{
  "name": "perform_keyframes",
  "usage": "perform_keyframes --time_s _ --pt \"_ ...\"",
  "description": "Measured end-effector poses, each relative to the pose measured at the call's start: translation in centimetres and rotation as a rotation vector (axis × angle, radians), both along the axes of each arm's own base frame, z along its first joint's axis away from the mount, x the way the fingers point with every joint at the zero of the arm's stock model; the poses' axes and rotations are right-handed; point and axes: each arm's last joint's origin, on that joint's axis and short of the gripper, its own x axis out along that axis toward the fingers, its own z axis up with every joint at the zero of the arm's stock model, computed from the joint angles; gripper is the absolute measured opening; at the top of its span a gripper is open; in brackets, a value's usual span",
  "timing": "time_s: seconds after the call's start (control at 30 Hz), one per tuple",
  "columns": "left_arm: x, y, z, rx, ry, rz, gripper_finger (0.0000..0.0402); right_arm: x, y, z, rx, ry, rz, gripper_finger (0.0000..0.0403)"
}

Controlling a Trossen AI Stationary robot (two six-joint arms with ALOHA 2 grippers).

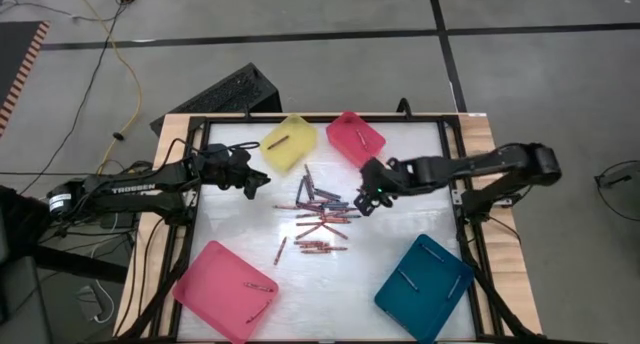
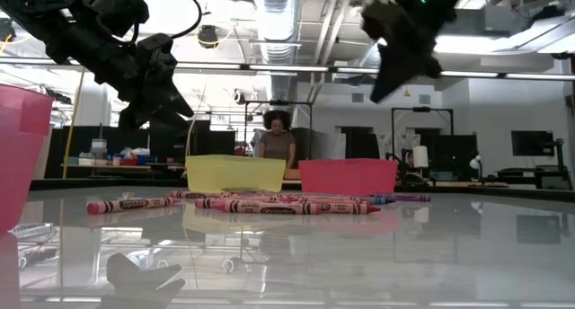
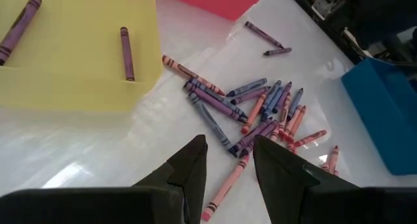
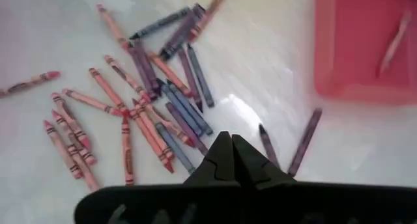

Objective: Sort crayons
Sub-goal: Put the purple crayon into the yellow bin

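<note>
Many crayons (image 1: 320, 209), red, pink, bluish and purple, lie loose in a pile on the white table's middle; they also show in the left wrist view (image 3: 260, 113) and the right wrist view (image 4: 150, 100). My left gripper (image 3: 229, 165) is open and empty, hanging above the table just left of the pile (image 1: 262, 187). My right gripper (image 4: 231, 152) is shut and empty, above the pile's right end (image 1: 366, 202). In the low view both grippers hang well clear of the table top.
A yellow tray (image 1: 290, 142) with two purple crayons (image 3: 126, 51) and a small pink tray (image 1: 355, 137) stand at the far edge. A large pink tray (image 1: 225, 289) stands near left and a teal tray (image 1: 425, 286) near right, each holding a few crayons.
</note>
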Motion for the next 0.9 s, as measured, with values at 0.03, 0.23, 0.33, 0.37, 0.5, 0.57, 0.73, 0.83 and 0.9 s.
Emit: perform_keyframes --time_s 0.03,0.23,0.33,0.37,0.5,0.57,0.73,0.83,0.9 --pt "0.0 0.0 0.0 0.000 0.000 0.000 0.0114 -0.3 0.0 -0.9 0.005 0.010 -0.018 0.0004" --pt "0.0 0.0 0.0 0.011 0.005 0.017 0.0114 -1.1 -0.8 -4.7 -0.013 0.100 -0.138 0.0085" --pt "0.0 0.1 0.0 0.020 0.008 0.018 0.0116 -0.8 -1.6 -5.5 -0.019 0.133 -0.172 0.0146" --pt "0.0 0.1 0.0 0.020 0.008 0.018 0.0118 -0.7 -1.9 -5.7 -0.021 0.137 -0.184 0.0166" --pt "0.0 0.1 0.0 0.019 0.012 0.018 0.0126 -0.2 -3.1 -6.7 -0.021 0.170 -0.229 0.0225" --pt "0.0 0.1 -0.1 0.018 0.012 0.018 0.0130 0.0 -3.6 -7.5 -0.016 0.204 -0.246 0.0237" --pt "-0.1 0.0 -0.1 0.015 0.017 0.018 0.0133 0.8 -4.5 -9.2 0.009 0.250 -0.265 0.0237" --pt "-0.1 0.0 -0.1 0.015 0.018 0.018 0.0133 1.2 -5.0 -10.2 0.030 0.269 -0.270 0.0231" --pt "-0.1 0.0 -0.1 0.015 0.018 0.019 0.0133 1.4 -5.3 -11.0 0.053 0.298 -0.273 0.0227"
